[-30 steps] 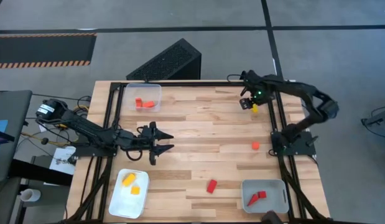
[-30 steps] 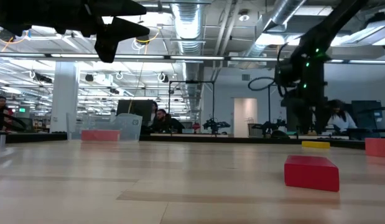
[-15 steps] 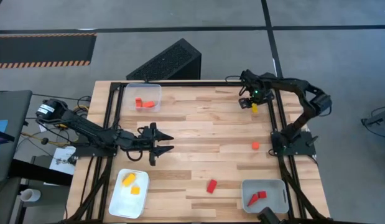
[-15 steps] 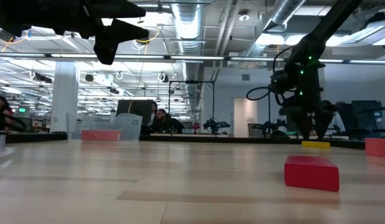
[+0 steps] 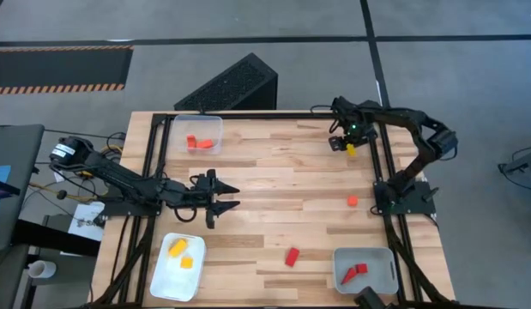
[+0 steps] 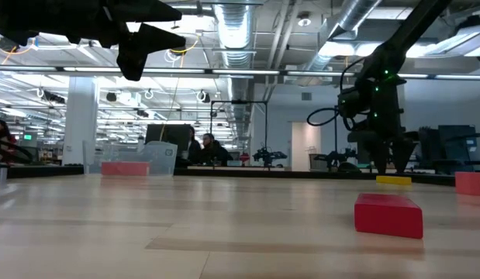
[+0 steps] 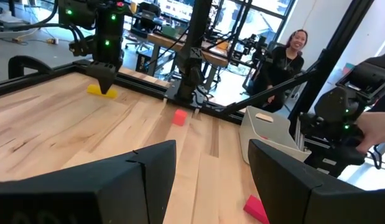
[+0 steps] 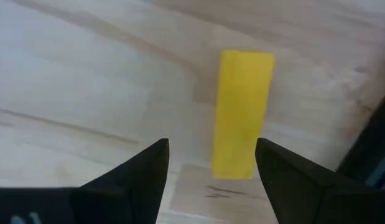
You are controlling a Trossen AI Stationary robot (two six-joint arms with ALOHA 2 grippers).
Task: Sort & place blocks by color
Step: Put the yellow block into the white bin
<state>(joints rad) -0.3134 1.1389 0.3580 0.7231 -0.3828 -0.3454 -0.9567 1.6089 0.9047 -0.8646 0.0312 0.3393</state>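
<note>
We found the right gripper lowered over a small yellow rectangular bar block at the far right edge of the pale wooden table, just beside the black frame rail. Its jaws stood wide apart and held nothing. In the right wrist view the bar lay ahead of the open fingers, its near end reaching into the gap and lying closer to one finger than to the other. Its long axis ran roughly along the line of the fingers, so we judged a closing stroke would bear on its two long faces once the gripper settled lower and centred. The left gripper waited well apart at the table's left middle, jaws partly apart and empty, so the right arm was clearly the nearer. We judged the off-centre bar the chief risk, since one finger might nudge it aside first.
</note>
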